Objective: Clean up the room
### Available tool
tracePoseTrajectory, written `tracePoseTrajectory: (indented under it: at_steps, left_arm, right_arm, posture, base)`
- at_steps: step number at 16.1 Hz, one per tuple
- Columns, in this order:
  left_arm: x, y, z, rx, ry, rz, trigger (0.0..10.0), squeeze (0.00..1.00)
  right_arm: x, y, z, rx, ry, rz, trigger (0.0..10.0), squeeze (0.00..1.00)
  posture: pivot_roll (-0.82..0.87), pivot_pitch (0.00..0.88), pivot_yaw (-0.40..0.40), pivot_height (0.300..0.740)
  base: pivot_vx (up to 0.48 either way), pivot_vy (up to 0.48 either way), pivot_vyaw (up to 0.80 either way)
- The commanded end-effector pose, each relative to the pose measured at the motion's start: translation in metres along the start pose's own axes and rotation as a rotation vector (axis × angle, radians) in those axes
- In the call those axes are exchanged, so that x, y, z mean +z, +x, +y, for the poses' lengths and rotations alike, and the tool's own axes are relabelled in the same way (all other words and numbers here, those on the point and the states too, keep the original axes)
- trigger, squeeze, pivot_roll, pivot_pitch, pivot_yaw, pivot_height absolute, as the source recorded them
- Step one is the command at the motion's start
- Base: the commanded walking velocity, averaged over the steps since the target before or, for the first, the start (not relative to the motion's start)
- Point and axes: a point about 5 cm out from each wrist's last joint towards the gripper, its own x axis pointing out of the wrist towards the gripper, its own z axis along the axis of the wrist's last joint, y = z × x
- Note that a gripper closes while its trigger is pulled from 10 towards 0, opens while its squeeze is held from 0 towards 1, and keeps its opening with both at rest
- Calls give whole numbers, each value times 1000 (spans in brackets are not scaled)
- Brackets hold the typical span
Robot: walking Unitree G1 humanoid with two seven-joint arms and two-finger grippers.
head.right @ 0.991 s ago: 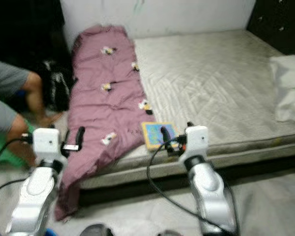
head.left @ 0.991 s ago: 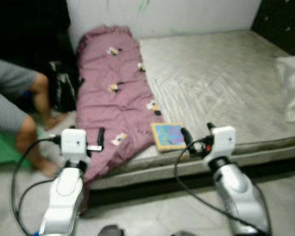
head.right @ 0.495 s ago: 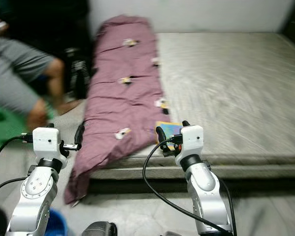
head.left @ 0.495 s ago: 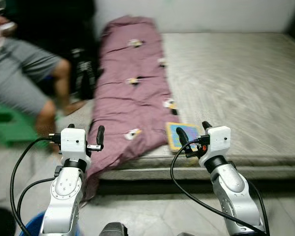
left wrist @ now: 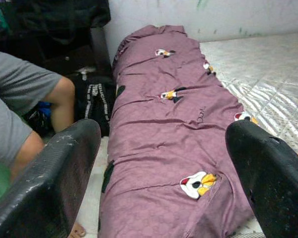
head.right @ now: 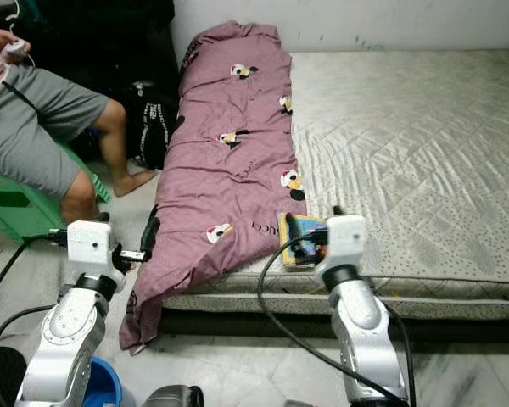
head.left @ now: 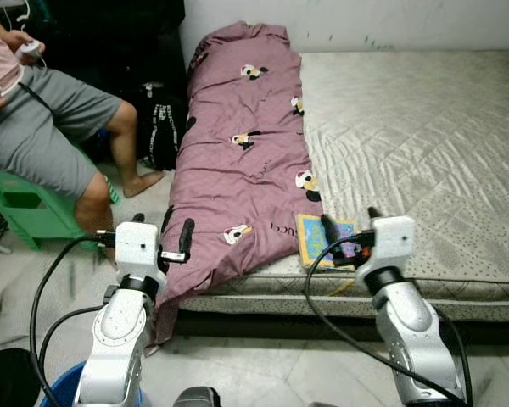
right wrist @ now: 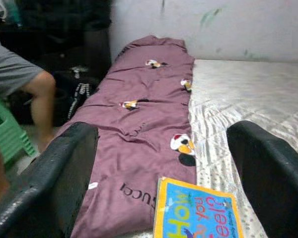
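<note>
Both arms are raised at the bed's near edge, ready to tidy. The right gripper point(head.left: 349, 231), fingers spread, hovers just before the book point(head.left: 322, 239); the left gripper point(head.left: 161, 233), also spread, faces the purple blanket point(head.left: 237, 170) draped leftward off the mattress point(head.left: 424, 144).

Bed surface: the grey mattress point(head.left: 424, 144) lies bare across the right half of the frame, open to a reach from above.
Left strip of bed: a mauve quilt point(head.left: 246, 161) covers it from the wall to the near edge and hangs over onto the floor.
Near edge, centre: a picture book point(head.left: 321, 239) lies just beside the quilt.
Left of frame: a seated person point(head.left: 55, 127), a green stool point(head.left: 21, 216) and a black bag point(head.left: 159, 127) crowd the floor beside the bed.
Lower left corner: a blue bucket point(head.right: 102, 386).
</note>
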Motion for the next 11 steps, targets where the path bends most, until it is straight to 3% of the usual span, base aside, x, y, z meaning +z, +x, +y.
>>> tracePoseTrajectory:
  at_steps: [1,4,11]
  left_arm:
    - [3,0,2,-4,2,-12,10000,0]
    - [6,4,2,-25,-9,-30,10000,0]
    - [6,5,1,-36,-15,-37,10000,0]
  right_arm:
    - [0,2,1,-13,13,-7,10000,0]
    - [-1,4,1,-21,15,-11,10000,0]
    - [-2,7,0,-27,12,-15,10000,0]
  posture:
    - [-29,0,28,740]
    - [-28,0,30,740]
    - [-25,0,28,740]
  base:
    - [0,0,0]
    - [177,0,0]
    - [340,0,0]
